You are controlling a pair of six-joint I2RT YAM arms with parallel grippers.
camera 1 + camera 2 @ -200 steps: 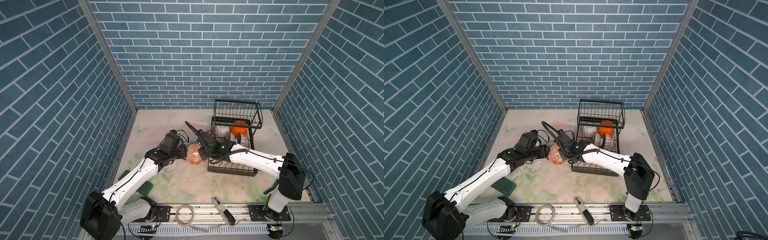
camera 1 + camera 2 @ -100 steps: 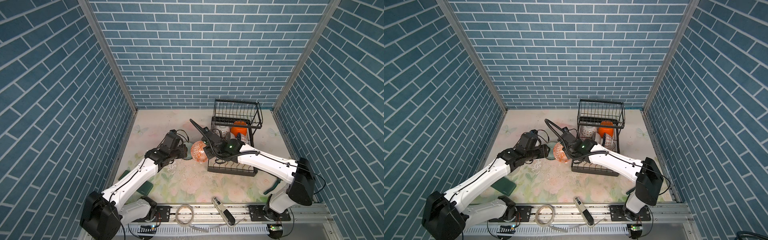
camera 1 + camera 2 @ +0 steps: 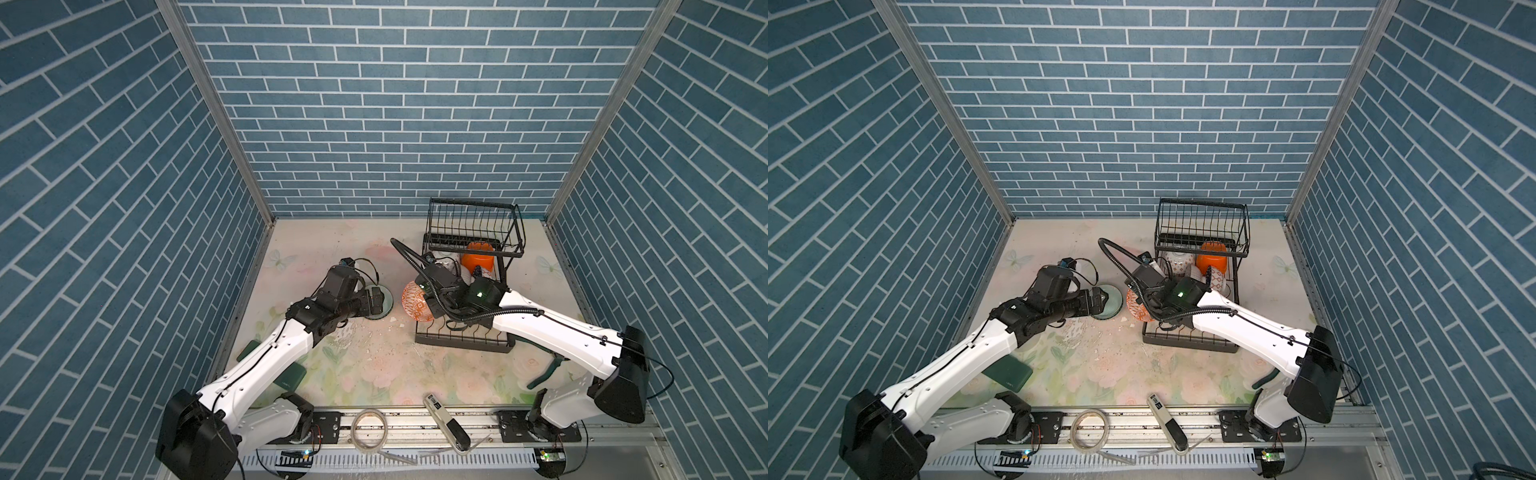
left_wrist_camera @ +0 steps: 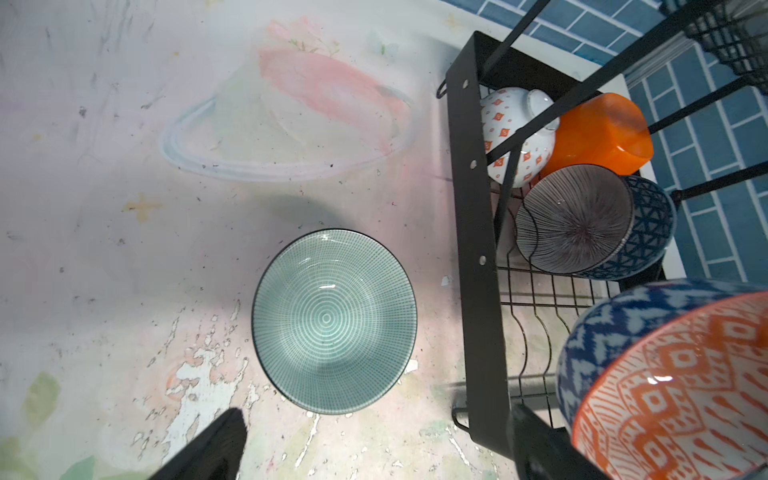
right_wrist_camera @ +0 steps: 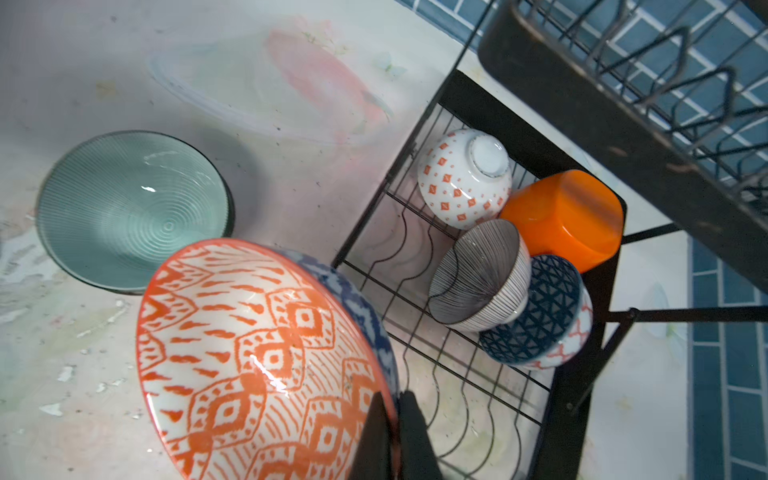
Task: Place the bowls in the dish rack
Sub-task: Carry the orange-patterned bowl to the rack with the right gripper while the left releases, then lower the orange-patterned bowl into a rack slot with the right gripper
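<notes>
My right gripper (image 5: pixel 392 399) is shut on the rim of an orange-patterned bowl (image 5: pixel 257 357) with a blue outside, held tilted at the left edge of the dish rack (image 3: pixel 461 340). The same bowl (image 3: pixel 415 301) shows in both top views. My left gripper (image 4: pixel 376 415) stands open over a pale green bowl (image 4: pixel 332 320) on the table, holding nothing. In the rack's lower tier lie a white bowl with orange diamonds (image 5: pixel 457 183), an orange plastic bowl (image 5: pixel 565 216), a striped bowl (image 5: pixel 478 274) and a dark blue bowl (image 5: pixel 536 316).
The rack's raised upper basket (image 3: pixel 473 224) hangs over the back of the lower tier. A tape roll (image 3: pixel 370 428) and a grey hand tool (image 3: pixel 446 428) lie on the front rail. A dark green pad (image 3: pixel 1009 374) sits under the left arm.
My left gripper has let go of the orange-patterned bowl and opened wide. The right gripper has carried that bowl to the right, toward the rack, uncovering the green bowl.
</notes>
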